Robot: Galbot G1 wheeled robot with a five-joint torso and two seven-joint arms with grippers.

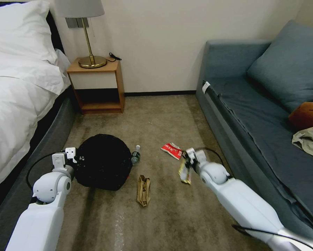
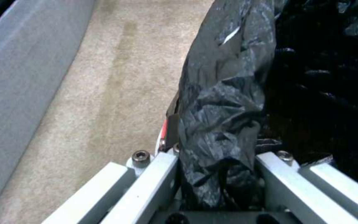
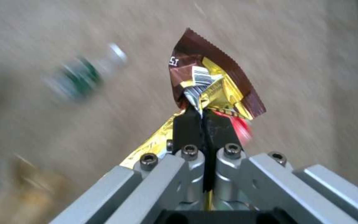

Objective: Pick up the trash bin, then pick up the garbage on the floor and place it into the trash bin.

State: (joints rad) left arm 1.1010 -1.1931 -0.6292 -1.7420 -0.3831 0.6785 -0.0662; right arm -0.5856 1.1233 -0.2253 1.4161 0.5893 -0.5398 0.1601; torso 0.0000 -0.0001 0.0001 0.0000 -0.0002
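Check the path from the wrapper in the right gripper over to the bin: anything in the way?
Nothing visible blocks it. The right gripper holds the snack wrapper above the carpet; the brown paper bag and bottle lie flat below the route to the trash bin, held by the left gripper.

Beige carpet [image 1: 163, 115]; bed [image 1: 16, 90] at nine o'clock, nightstand [image 1: 96, 83] with lamp [image 1: 88, 35] at eleven, blue sofa [image 1: 264, 104] at three.

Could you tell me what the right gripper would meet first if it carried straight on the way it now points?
Probably bare carpet. The right gripper, shut on the wrapper, points down at the floor, with the bottle off to one side of that line. Depth is hard to judge here.
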